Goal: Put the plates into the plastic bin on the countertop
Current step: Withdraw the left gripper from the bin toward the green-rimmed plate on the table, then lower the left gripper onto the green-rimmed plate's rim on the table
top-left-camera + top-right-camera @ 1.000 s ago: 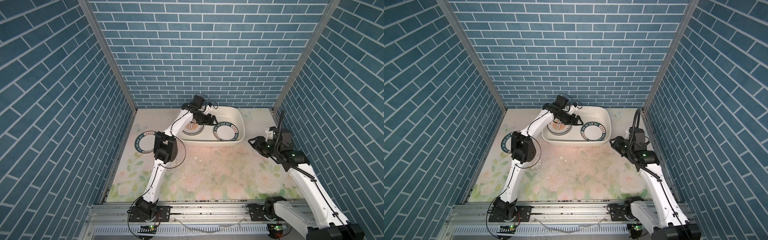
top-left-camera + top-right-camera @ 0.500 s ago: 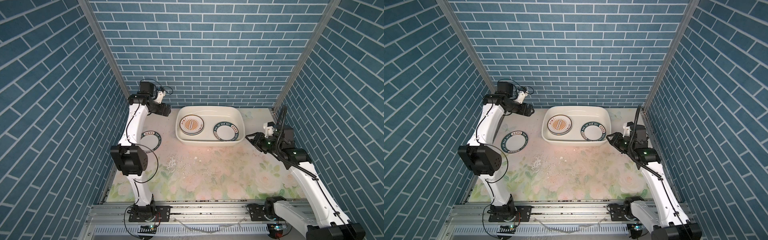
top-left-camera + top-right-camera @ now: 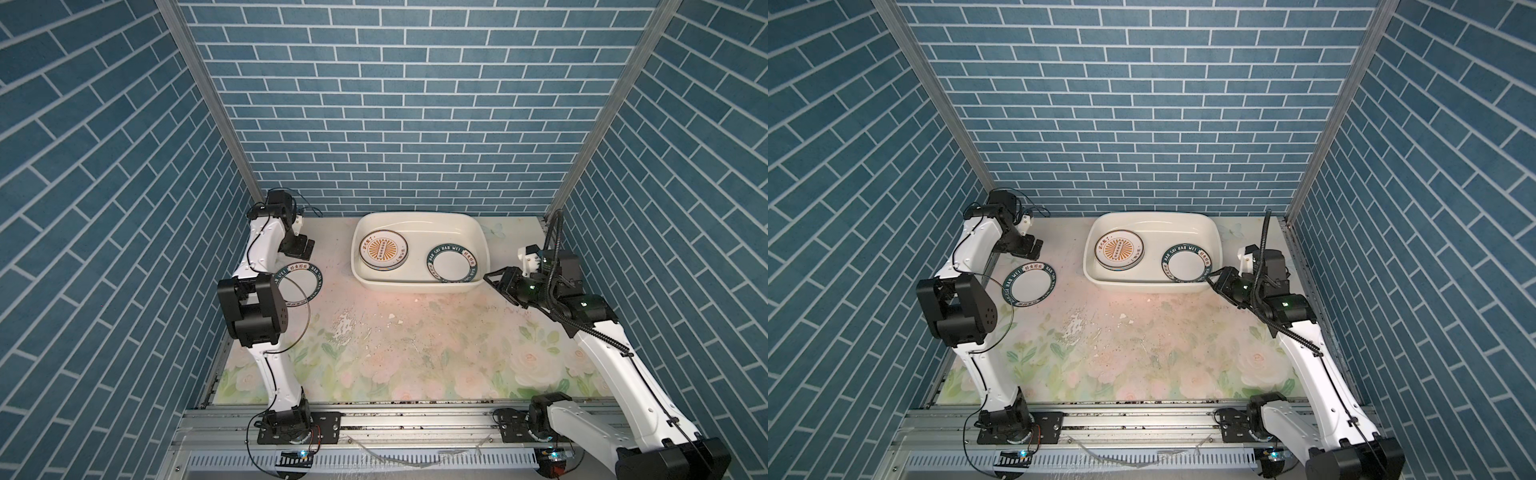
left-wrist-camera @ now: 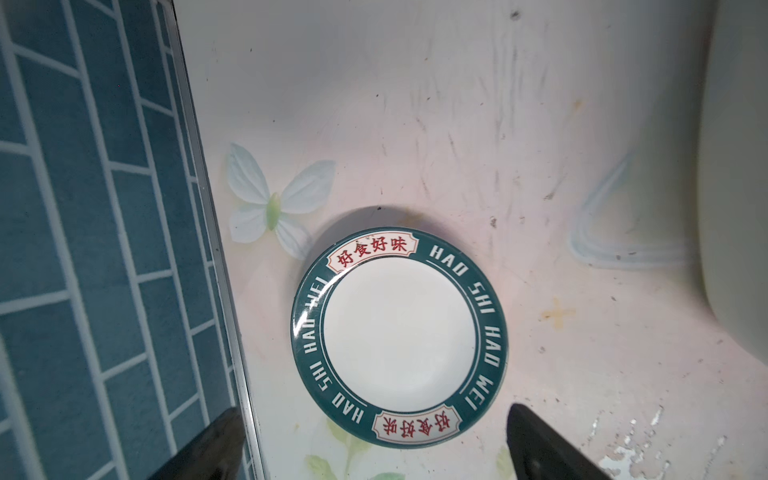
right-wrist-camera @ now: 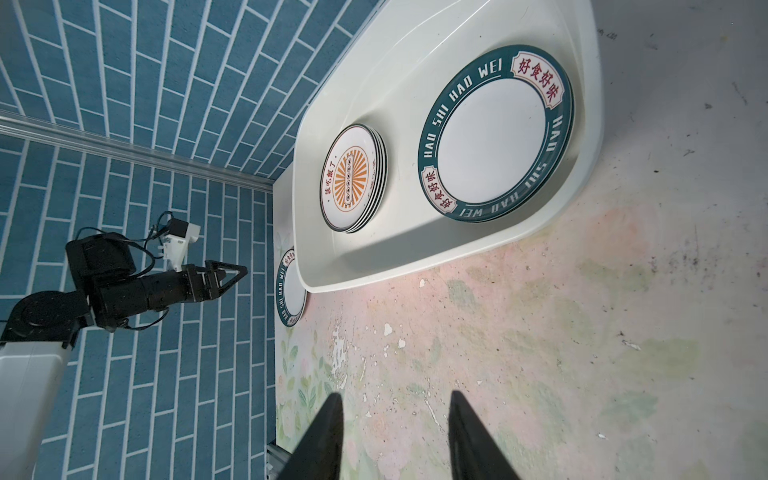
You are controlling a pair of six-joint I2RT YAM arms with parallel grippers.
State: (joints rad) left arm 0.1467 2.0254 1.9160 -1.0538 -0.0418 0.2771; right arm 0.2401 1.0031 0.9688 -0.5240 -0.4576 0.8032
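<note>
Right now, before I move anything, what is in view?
bin: one, white, back of countertop
sunburst plates: a stack, white and orange, left part of bin
banded plate: at least one, teal rim, right part of bin
loose plate: one, teal rim, on countertop left of bin
walls: three, blue brick, around countertop
left arm: one, white and black, jaws open by loose plate
right arm: one, white and black, jaws open, empty, right of bin

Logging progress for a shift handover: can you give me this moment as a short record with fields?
In bin: sunburst plate stack and binned teal-band plate, side by side in the plastic bin
Outside bin: loose teal-band plate, flat on the countertop, left of the bin
Left end effector: open, empty, near the loose plate
Right end effector: open, empty, by the bin's right front corner
</note>
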